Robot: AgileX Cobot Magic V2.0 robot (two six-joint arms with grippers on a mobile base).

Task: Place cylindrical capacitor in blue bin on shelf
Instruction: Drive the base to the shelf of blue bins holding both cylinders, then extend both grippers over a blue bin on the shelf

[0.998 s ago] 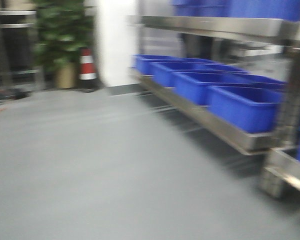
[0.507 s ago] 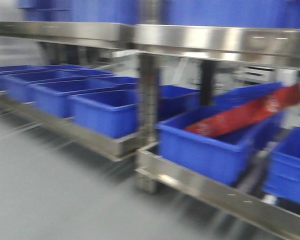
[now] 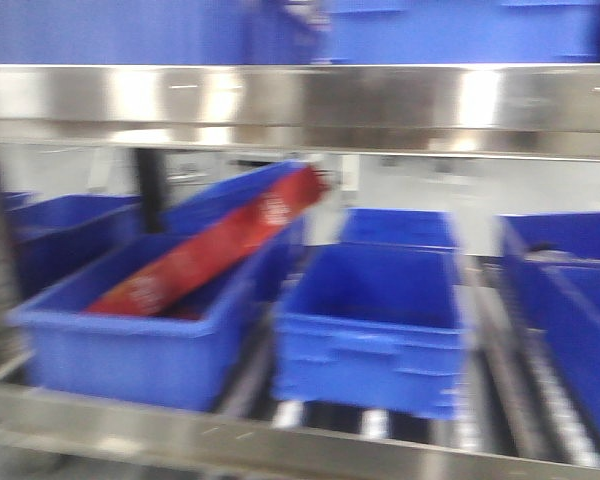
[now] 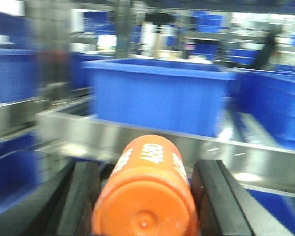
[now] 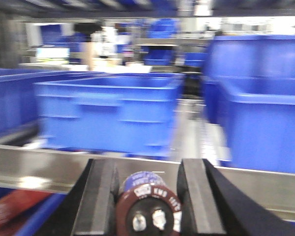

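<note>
Before the shelf (image 3: 300, 100), left gripper (image 4: 146, 169) holds orange cylinder (image 4: 143, 201), right gripper (image 5: 146, 172) cropped capacitor (image 5: 148, 206).

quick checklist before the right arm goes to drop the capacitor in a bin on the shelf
1. Grip: right pincer holds capacitor, ok.
2. Other arm: left pincer holds orange cylinder, ok.
3. Target: middle blue bin free, ok, nothing seen inside.
4. Alternative: left blue bin free, not ok, red package leans in it.
5. Approach: right pincer past the shelf rail, not ok, rail lies ahead.
6. Views sharp: not ok, all blurred.
</note>
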